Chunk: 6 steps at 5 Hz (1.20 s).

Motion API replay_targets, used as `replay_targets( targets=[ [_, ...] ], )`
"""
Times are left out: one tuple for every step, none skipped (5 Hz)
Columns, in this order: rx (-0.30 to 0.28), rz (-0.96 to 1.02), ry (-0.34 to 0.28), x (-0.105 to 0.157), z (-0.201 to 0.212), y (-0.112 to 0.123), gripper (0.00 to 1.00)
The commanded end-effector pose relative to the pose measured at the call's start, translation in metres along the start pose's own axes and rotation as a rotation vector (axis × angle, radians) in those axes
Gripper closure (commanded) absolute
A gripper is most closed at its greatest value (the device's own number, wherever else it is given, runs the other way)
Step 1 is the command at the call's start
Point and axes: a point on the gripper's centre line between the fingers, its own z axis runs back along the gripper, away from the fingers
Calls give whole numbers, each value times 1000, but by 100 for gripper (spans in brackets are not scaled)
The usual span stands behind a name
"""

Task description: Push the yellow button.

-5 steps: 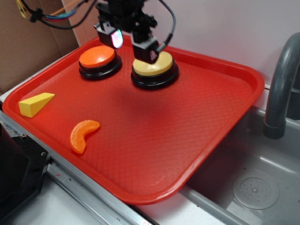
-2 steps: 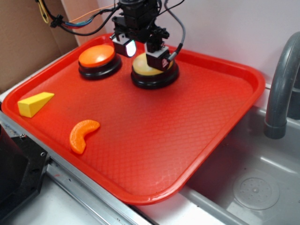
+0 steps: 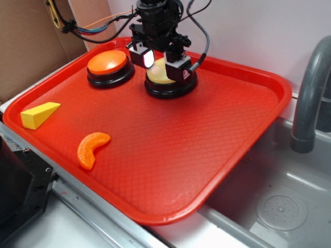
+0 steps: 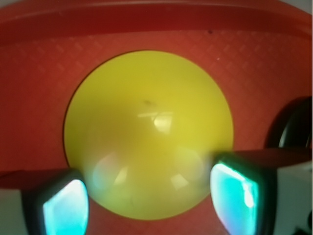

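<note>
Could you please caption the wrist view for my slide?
Open claw straddling the pale yellow domed push button on the red plastic tray.

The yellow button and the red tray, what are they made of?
The yellow button looks like smooth, shiny plastic: light glints off its domed top, and its base is black, probably plastic too. The red tray also seems plastic, with a matte, bumpy diamond pattern pressed across its floor and a smooth raised rim. I can't be sure from looks alone.

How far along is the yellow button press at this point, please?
Done: the claw is lined up, open, over the yellow button, not the orange button. In hand: the approach; contact cannot be told. Left: pressing down, then lifting off.
</note>
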Motion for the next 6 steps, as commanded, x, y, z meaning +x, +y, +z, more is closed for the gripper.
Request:
replay_targets(
  targets=[
    [45,17,-175,-14,83,16,0],
    [47,33,-246,-26,110,22,0],
    [43,9,-220,-32,117,21,0],
    [41,-17,-214,-37,117,20,0],
    [41,-13,-213,-42,120,21,0],
    [36,-13,-197,-48,123,21,0]
  ],
)
